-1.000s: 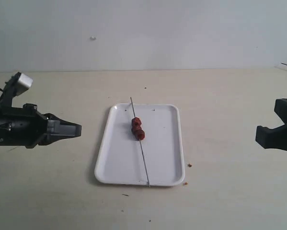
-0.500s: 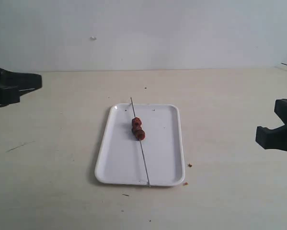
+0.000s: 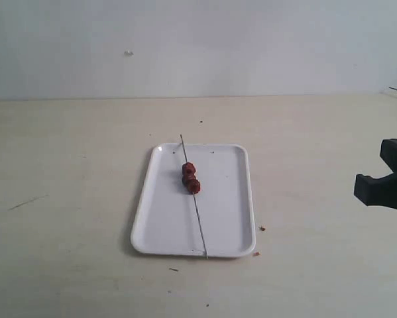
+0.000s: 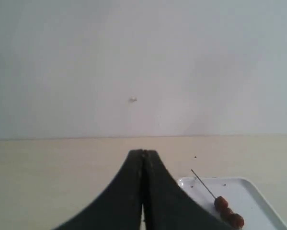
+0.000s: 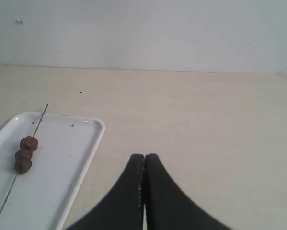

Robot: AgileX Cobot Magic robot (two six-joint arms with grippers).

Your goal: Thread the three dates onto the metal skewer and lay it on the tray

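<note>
The skewer [image 3: 198, 218], threaded with the three dates [image 3: 190, 177], is lying diagonally on the tray [image 3: 228, 192], so the task is looking finished. The left gripper [image 4: 143, 154] and right gripper [image 5: 144, 160] are sitting clenched and empty; probably only parking is needed.

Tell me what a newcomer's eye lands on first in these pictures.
The white tray in the middle of the table stands out, the metal skewer lying lengthwise across it with the three dates bunched nearer its far end. The right gripper sits shut at the exterior view's right edge, apart from the tray; the left gripper, also shut, shows only in its wrist view.
</note>
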